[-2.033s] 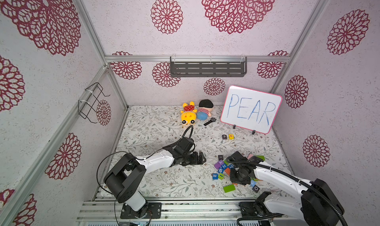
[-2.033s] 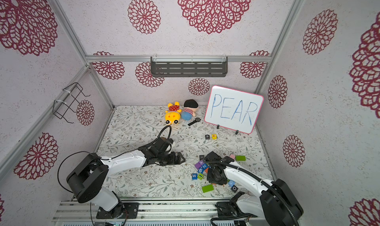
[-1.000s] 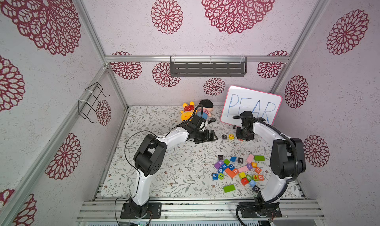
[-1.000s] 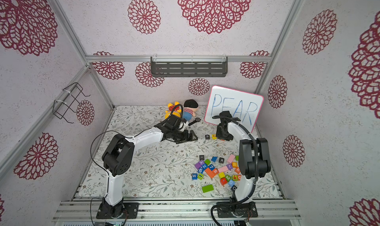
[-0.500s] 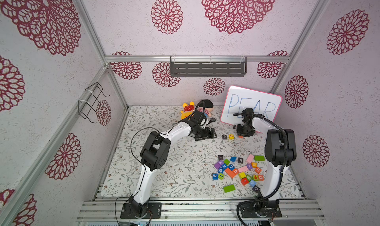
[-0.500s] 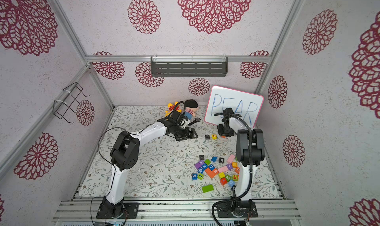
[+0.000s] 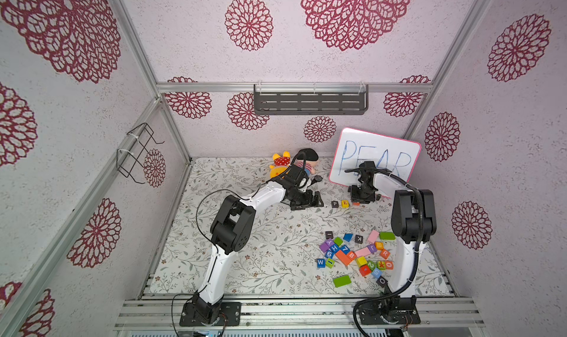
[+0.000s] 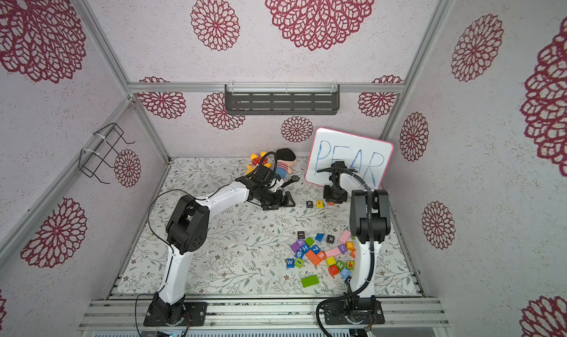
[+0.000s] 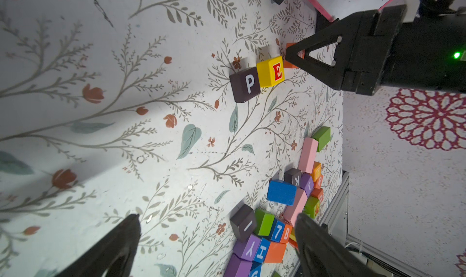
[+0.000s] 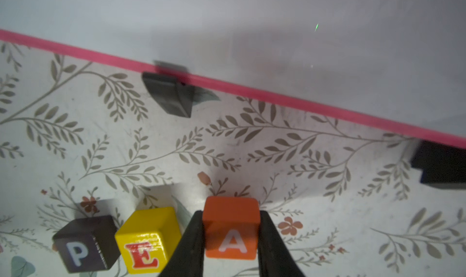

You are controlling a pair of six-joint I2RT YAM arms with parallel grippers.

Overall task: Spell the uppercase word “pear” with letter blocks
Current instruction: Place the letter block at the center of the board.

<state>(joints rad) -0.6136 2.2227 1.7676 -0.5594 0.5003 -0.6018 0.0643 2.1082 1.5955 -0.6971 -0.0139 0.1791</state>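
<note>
Right wrist view shows the row being built along the foot of the whiteboard [image 10: 327,49]: going left to right in front of it sit the P block [image 10: 85,245], the E block [image 10: 148,240] just beside it, then the A block [image 10: 230,227], clamped between the fingers of the right gripper [image 10: 230,240]. The finger nearest the E sits in the narrow gap between E and A, so opening could well nudge the E and skew the row, and the A may tip if it is let go before it sits flat. Farther from the whiteboard, the R block [image 7: 384,254] waits in the loose pile. The left gripper [image 9: 216,238], away from the whiteboard, stands spread and empty. As for containers, the wall shelf [image 7: 310,104] above the whiteboard and the wire basket [image 7: 138,154] show nothing inside.
</note>
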